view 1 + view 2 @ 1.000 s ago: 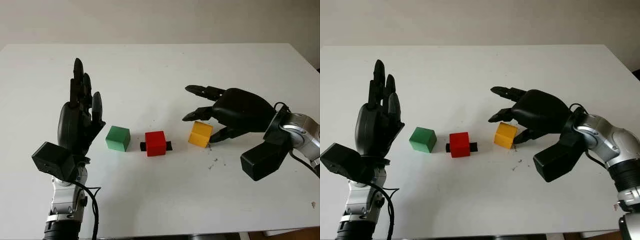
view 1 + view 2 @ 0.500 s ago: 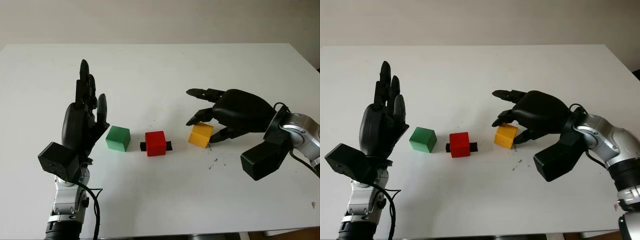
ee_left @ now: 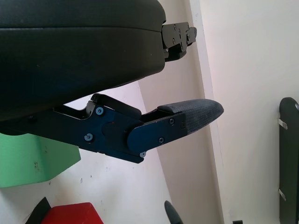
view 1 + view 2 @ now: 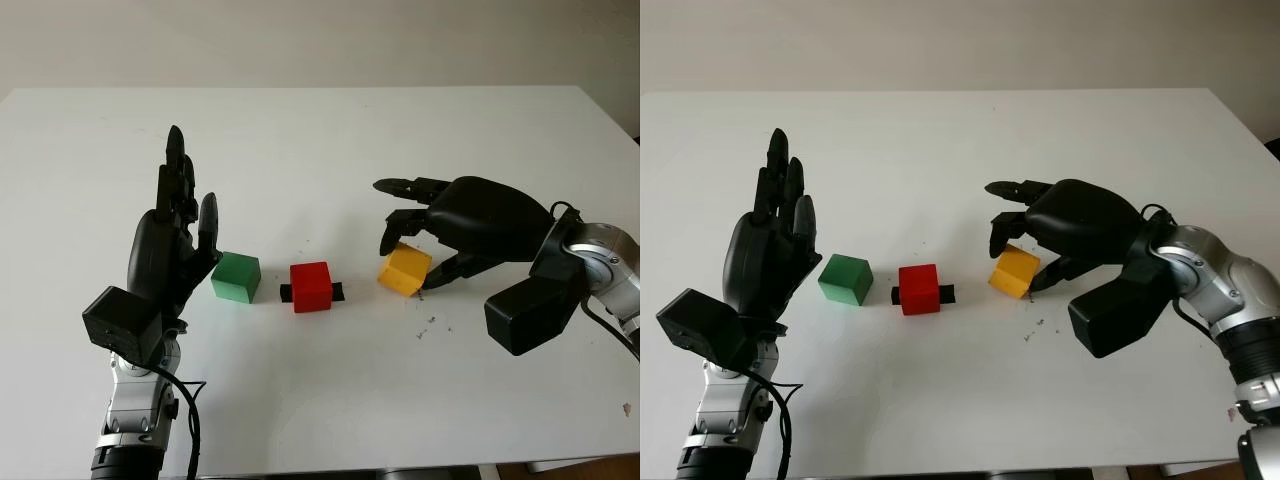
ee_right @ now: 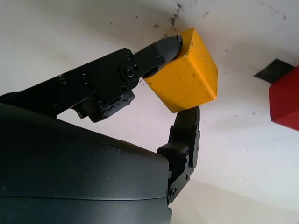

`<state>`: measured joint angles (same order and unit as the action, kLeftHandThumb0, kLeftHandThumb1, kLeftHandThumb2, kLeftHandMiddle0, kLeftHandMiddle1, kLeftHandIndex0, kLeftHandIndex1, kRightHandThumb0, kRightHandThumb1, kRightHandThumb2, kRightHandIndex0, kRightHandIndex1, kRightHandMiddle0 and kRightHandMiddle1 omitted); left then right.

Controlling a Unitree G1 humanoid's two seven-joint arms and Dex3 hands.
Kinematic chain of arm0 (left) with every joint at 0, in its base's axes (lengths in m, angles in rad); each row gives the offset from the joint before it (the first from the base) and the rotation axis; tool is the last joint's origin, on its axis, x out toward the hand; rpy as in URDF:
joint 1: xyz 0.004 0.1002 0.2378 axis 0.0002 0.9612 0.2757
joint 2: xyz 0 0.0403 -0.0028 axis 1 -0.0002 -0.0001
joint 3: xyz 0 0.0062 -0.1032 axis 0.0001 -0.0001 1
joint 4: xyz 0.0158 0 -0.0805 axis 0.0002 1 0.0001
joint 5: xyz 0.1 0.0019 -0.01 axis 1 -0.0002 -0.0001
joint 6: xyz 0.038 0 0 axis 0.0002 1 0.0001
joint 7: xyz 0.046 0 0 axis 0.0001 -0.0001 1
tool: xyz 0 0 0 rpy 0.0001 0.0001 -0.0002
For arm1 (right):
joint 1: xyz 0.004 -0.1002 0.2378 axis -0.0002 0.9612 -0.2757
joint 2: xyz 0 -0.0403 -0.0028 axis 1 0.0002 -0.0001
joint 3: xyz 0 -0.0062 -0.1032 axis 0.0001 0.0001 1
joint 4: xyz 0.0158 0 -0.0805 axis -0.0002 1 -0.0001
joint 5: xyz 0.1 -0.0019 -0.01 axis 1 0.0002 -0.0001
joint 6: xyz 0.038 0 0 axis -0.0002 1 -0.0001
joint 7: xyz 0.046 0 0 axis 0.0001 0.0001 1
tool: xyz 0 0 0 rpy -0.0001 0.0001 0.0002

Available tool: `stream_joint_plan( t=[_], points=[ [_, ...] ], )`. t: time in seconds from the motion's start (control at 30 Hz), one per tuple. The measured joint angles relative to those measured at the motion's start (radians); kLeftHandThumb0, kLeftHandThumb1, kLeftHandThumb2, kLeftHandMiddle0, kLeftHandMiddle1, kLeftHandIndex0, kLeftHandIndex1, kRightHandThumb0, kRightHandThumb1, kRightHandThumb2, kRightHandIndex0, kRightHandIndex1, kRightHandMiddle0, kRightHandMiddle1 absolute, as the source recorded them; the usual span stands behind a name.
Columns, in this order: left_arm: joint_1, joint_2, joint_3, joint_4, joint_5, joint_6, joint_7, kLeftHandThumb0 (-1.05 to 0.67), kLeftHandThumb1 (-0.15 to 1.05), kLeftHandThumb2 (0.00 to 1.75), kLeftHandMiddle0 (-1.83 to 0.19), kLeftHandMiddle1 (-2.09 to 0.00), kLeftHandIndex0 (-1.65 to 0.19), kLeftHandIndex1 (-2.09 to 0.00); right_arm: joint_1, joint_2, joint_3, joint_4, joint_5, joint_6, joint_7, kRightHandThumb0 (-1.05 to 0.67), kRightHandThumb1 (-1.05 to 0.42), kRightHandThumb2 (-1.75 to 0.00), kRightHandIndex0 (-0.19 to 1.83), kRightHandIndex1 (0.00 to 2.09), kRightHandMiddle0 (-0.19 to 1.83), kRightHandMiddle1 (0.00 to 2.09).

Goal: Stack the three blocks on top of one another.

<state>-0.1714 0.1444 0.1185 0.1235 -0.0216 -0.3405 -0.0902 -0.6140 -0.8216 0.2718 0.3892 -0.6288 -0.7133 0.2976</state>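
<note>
Starting on the left, the left robot hand [image 4: 172, 250] is raised upright just beside the green block [image 4: 236, 277], open and holding nothing, and my guess is it's parked there so it doesn't get in the way while the other side does the picking. The green block sits flat on the white desk [image 4: 320, 140], and a small gap over is the red block [image 4: 311, 287], which is sitting on top of a strip of black tape [image 4: 337, 291] that pokes out on both sides, so that looks like the marked spot for the stack base. Right of that, the yellow block [image 4: 404, 271] is tipped up on an edge instead of lying flat, because the right robot hand [image 4: 455, 228] has clamped onto it: in the right wrist view one fingertip [image 5: 169, 45] presses one face and another finger is against the opposite side, so it's gripping the yellow block, which looks to be just coming off the surface. None of the blocks are stacked yet. Room-wise it's pretty comfy, lots of bare desk behind the row and in front of it, and the desk edges are well away from all three blocks. The tight bit is the short hop to the red block, since the fingers have to clear it without nudging it off the tape.
</note>
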Motion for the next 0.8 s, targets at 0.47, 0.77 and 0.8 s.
stream_joint_plan(
  t=[0.47, 0.77, 0.8],
  points=[
    [0.012, 0.006, -0.001, -0.007, 0.000, 0.035, -0.006, -0.69, 1.05, 0.67, 0.19, -0.05, 0.18, -0.05, -0.065, 0.021, -0.020, -0.065, 0.081, 0.066, 0.100, -0.39, -0.95, -0.06, 0.20, 0.06, 0.48, 1.19],
    [0.017, 0.006, -0.001, -0.013, 0.005, 0.037, 0.003, -0.69, 1.05, 0.69, 0.19, -0.03, 0.19, -0.03, -0.131, 0.090, -0.020, -0.065, 0.144, 0.107, 0.150, -0.40, -0.93, -0.05, 0.22, 0.06, 0.49, 1.19],
    [0.017, 0.006, -0.001, -0.015, 0.004, 0.038, 0.003, -0.69, 1.05, 0.69, 0.19, -0.03, 0.19, -0.03, -0.139, 0.102, -0.020, -0.064, 0.153, 0.111, 0.155, -0.40, -0.93, -0.05, 0.22, 0.06, 0.49, 1.20]
  ],
)
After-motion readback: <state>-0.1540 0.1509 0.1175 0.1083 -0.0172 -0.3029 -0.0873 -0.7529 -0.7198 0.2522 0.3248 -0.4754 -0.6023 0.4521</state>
